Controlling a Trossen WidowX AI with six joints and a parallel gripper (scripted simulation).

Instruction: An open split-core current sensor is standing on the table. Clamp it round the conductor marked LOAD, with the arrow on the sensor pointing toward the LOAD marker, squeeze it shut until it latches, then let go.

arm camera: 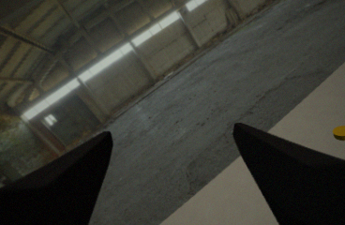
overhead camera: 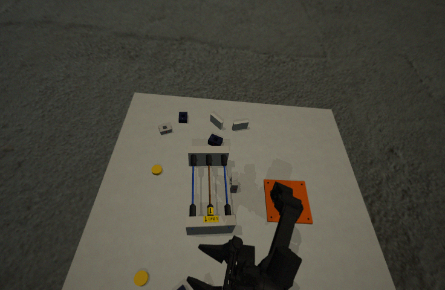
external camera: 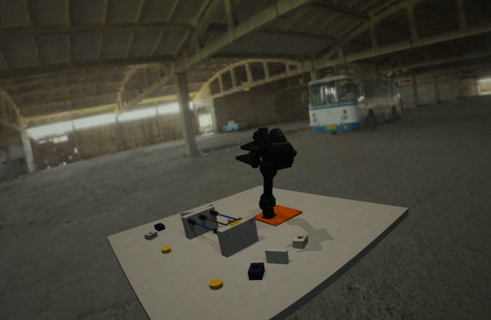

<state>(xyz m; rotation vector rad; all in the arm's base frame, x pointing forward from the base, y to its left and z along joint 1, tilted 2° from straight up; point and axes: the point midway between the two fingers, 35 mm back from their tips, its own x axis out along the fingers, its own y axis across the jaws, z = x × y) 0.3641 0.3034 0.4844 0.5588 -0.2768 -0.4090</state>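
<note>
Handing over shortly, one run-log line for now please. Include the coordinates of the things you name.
gripper point(overhead camera: 193, 262) point(external camera: 238, 152) point(arm camera: 173, 133) open, holding nothing | LOAD conductor point(overhead camera: 209, 184) point(external camera: 215, 221) bare, no sensor round it

Blue rods point(overhead camera: 193, 186) point(external camera: 204, 226) flanking brown conductor point(overhead camera: 210, 186) point(external camera: 215, 221)

Dim, murky light is covering all three views; high window strips are glowing well to the left of the blurred bus point(external camera: 351, 102). Soft shadows are falling across the desk point(overhead camera: 127, 211) point(external camera: 329, 226) point(arm camera: 255, 192), and the dark tool point(overhead camera: 195, 262) point(external camera: 238, 152) point(arm camera: 173, 133) is losing detail.
</note>
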